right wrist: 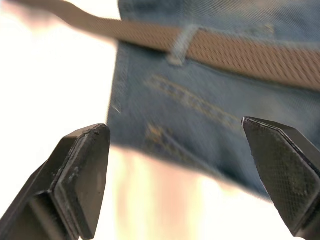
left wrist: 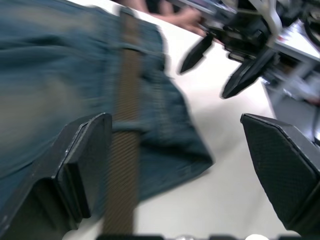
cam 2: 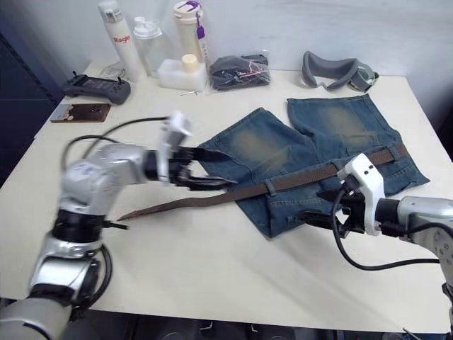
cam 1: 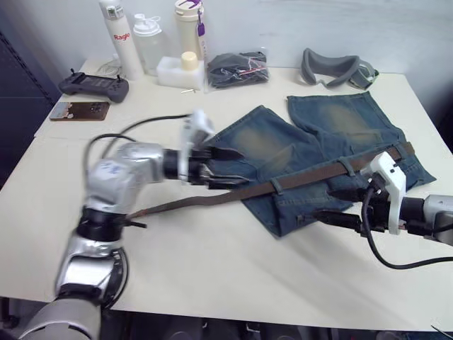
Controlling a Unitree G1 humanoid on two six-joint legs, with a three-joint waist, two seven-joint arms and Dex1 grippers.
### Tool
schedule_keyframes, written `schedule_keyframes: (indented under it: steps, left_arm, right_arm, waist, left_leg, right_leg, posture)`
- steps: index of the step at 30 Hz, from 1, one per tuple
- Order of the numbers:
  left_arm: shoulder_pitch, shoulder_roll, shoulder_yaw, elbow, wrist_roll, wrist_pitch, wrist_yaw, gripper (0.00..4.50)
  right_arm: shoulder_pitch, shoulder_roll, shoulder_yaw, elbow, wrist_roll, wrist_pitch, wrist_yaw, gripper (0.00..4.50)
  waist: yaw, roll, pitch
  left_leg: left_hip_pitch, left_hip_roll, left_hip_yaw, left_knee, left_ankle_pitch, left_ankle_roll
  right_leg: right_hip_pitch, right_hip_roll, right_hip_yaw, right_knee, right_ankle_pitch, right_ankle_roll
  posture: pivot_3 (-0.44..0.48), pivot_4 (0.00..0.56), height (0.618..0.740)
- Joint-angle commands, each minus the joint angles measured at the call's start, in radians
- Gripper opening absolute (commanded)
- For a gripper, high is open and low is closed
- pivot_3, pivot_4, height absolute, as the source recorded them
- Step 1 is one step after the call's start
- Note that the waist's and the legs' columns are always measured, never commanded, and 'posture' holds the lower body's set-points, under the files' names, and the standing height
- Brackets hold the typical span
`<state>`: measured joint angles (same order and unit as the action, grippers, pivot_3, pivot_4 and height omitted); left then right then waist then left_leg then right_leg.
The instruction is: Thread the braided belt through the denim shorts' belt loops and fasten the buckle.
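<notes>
While the braided belt [cam 1: 304,178] already lies along the waistband of the denim shorts [cam 1: 318,152], passing under at least two belt loops [cam 1: 276,185], I read this as the middle of the threading step. The shorts lie flat toward the right of the counter [cam 1: 212,269], and the belt's free tail runs off their left edge onto the bare top. I cannot make out the buckle, so I won't say which end it is on.

My left end effector [cam 1: 230,170] hovers with its fingers spread wide over the belt, just where it leaves the denim, holding nothing. My right end effector [cam 1: 333,205] sits near the shorts' front edge, also wide and empty, just short of the cloth.

Next, I judge, the left should close on the strap near that loop and draw it along, while the right pins the waistband so the denim does not drag. The woven strap may snag in a loop.
</notes>
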<state>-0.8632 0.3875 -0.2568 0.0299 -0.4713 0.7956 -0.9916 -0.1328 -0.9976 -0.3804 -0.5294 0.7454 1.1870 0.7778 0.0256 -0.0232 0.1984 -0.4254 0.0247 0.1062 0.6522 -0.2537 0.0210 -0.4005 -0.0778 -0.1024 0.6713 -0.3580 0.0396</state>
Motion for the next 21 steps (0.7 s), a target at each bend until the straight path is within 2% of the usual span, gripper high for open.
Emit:
schedule_keyframes:
  steps: [1, 4, 7, 12, 15, 17, 20, 21]
  left_arm:
    - [-0.039, -0.116, -0.131, 0.083, 0.091, -0.091, 0.004, 4.50]
    - [-0.063, -0.244, -0.219, 0.205, 0.194, -0.168, 0.069, 4.50]
    - [-0.089, -0.367, -0.239, 0.361, 0.284, -0.244, 0.174, 4.50]
    - [-0.102, -0.453, -0.292, 0.531, 0.416, -0.357, 0.237, 4.50]
    - [-0.088, -0.453, -0.329, 0.584, 0.489, -0.413, 0.239, 3.57]
    - [-0.076, -0.422, -0.340, 0.588, 0.539, -0.445, 0.249, 2.70]
    - [-0.063, -0.364, -0.302, 0.559, 0.551, -0.449, 0.234, 1.41]
    - [-0.052, -0.301, -0.282, 0.514, 0.546, -0.441, 0.198, 1.03]
  right_arm:
    - [0.085, -0.040, -0.108, -0.080, -0.050, -0.025, -0.028, 4.47]
    - [0.179, -0.054, -0.210, -0.145, -0.065, -0.010, -0.028, 4.47]
    - [0.241, -0.052, -0.306, -0.195, -0.069, 0.017, -0.033, 4.47]
    - [0.293, -0.060, -0.380, -0.223, -0.088, 0.029, -0.039, 4.47]
    - [0.275, -0.069, -0.368, -0.211, -0.103, 0.009, -0.054, 4.50]
    - [0.247, -0.076, -0.342, -0.195, -0.110, -0.007, -0.066, 4.50]
    - [0.212, -0.081, -0.301, -0.172, -0.117, -0.028, -0.072, 4.50]
    - [0.198, -0.083, -0.276, -0.158, -0.123, -0.043, -0.074, 4.50]
  waist:
    - [-0.003, 0.000, 0.000]
    - [0.001, 0.000, 0.001]
    - [0.001, 0.000, 0.001]
    - [-0.001, 0.000, 0.001]
    - [0.001, 0.000, 0.001]
    - [0.001, 0.000, 0.001]
    - [-0.002, 0.000, 0.001]
    - [-0.006, 0.000, 0.001]
  left_leg:
    - [0.001, 0.000, 0.001, 0.000, 0.000, 0.000]
    - [0.002, 0.001, -0.001, 0.000, 0.001, -0.001]
    - [0.003, 0.000, -0.003, 0.000, 0.002, -0.001]
    - [0.003, 0.000, -0.004, 0.000, -0.001, 0.004]
    - [0.003, 0.001, -0.005, 0.000, -0.001, 0.004]
    - [0.004, 0.000, -0.005, 0.000, -0.001, 0.004]
    - [0.004, 0.001, -0.005, 0.000, -0.001, 0.003]
    - [0.004, 0.001, -0.005, 0.000, 0.000, 0.002]
  right_leg:
    - [0.000, 0.000, 0.001, 0.000, 0.000, 0.000]
    - [0.001, 0.001, 0.000, 0.001, 0.000, 0.000]
    - [0.003, 0.001, -0.001, 0.001, 0.000, 0.000]
    - [0.003, 0.001, -0.002, 0.001, 0.000, 0.000]
    - [0.004, 0.001, -0.002, 0.001, 0.000, 0.000]
    - [0.004, 0.000, -0.002, 0.001, 0.001, 0.000]
    - [0.005, 0.000, -0.003, 0.001, 0.001, 0.000]
    - [0.005, 0.000, -0.003, 0.001, 0.001, 0.000]
  posture:
    - [0.000, 0.150, 0.683]
    - [0.000, 0.150, 0.683]
    - [0.000, 0.150, 0.683]
    - [0.000, 0.150, 0.683]
    - [0.000, 0.150, 0.683]
    - [0.000, 0.150, 0.683]
    - [0.000, 0.150, 0.683]
    - [0.000, 0.150, 0.683]
